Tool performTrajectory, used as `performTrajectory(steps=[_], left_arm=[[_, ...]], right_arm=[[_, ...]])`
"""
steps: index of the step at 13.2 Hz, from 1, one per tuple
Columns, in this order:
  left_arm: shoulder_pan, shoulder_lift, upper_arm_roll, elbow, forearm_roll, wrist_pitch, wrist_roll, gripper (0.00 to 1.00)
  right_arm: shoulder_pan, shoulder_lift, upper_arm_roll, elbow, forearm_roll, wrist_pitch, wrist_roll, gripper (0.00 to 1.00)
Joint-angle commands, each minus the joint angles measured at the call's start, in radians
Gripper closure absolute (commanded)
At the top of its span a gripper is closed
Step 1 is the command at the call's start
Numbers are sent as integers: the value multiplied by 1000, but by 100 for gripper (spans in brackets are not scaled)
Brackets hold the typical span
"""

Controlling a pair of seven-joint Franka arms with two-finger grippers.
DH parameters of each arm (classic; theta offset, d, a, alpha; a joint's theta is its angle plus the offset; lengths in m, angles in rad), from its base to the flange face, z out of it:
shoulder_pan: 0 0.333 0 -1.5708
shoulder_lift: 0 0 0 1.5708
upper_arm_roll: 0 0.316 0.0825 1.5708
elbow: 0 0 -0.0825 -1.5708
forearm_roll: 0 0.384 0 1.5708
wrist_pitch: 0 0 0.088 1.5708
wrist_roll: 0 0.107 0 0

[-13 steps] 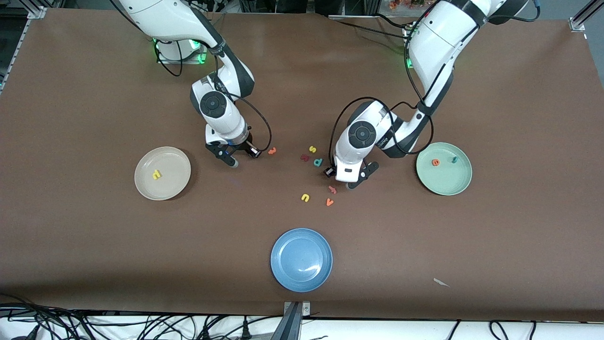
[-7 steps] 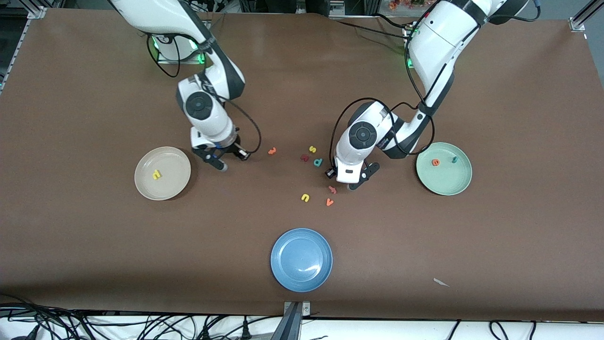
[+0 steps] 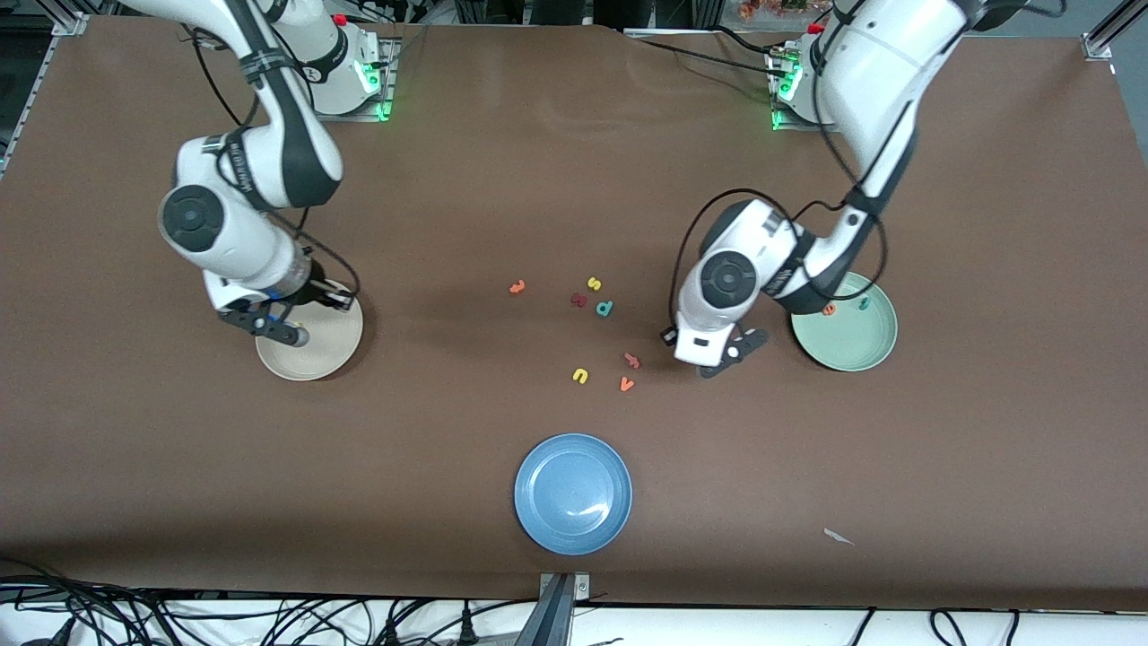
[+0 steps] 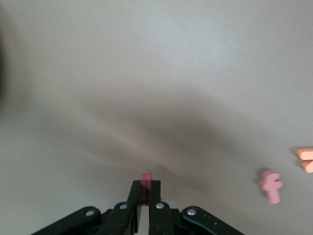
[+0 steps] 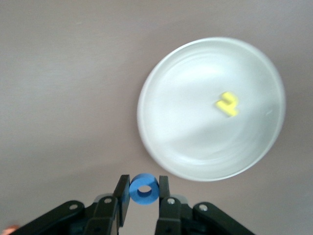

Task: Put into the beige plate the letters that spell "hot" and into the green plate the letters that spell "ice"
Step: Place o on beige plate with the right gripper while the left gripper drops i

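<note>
In the right wrist view my right gripper (image 5: 143, 183) is shut on the blue ring "o" (image 5: 136, 192), beside the rim of the beige plate (image 5: 186, 147), which holds the yellow "h" (image 5: 227, 104). Seen from the front, that right gripper (image 3: 276, 328) hangs over the beige plate (image 3: 314, 357). My left gripper (image 4: 146, 186) is shut on the thin dark red "i" (image 4: 145, 177). This left gripper (image 3: 722, 357) hovers over the table between the loose letters and the green plate (image 3: 847, 350). That plate holds the orange "e" (image 3: 829, 309) and teal "c" (image 3: 864, 303). The orange "t" (image 3: 517, 287) lies mid-table.
Loose letters lie mid-table: a yellow "s" (image 3: 594, 283), a dark red letter (image 3: 578, 300), a teal "d" (image 3: 604, 309), a yellow "u" (image 3: 580, 376), a pinkish letter (image 3: 632, 361) and an orange "v" (image 3: 626, 385). A blue plate (image 3: 573, 493) sits nearest the front camera.
My right arm has carried the blue "o" from mid-table to over the beige plate. My left gripper has shut on the "i" and moved toward the green plate.
</note>
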Motion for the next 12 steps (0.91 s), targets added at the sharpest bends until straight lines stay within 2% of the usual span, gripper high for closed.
performTrajectory(steps=[1, 2, 3, 5, 7, 10, 11, 12], left_arm=[[139, -81, -55, -33, -38, -165, 227, 100], [171, -101, -56, -43, -38, -205, 309, 100], [209, -110, -54, -58, -38, -233, 387, 100], [292, -112, -53, -84, -24, -240, 533, 100], [351, -104, -51, -101, -20, -232, 646, 100], [366, -73, -51, -131, 40, -169, 661, 100], [368, -73, -51, -144, 40, -155, 661, 85], [372, -75, -53, -142, 42, -155, 661, 28]], right_arm=[[2, -5, -49, -3, -4, -38, -95, 86], [2, 0, -49, -6, -1, -33, -90, 82], [2, 3, -49, -6, 2, -29, -89, 67], [2, 4, -49, -6, 2, -27, -92, 62], [0, 9, -49, -6, 4, -26, -89, 48], [2, 20, -38, -5, 25, -16, -44, 48], [2, 21, -19, -5, 39, -12, -8, 48], [0, 21, 14, -5, 42, -12, 40, 48]])
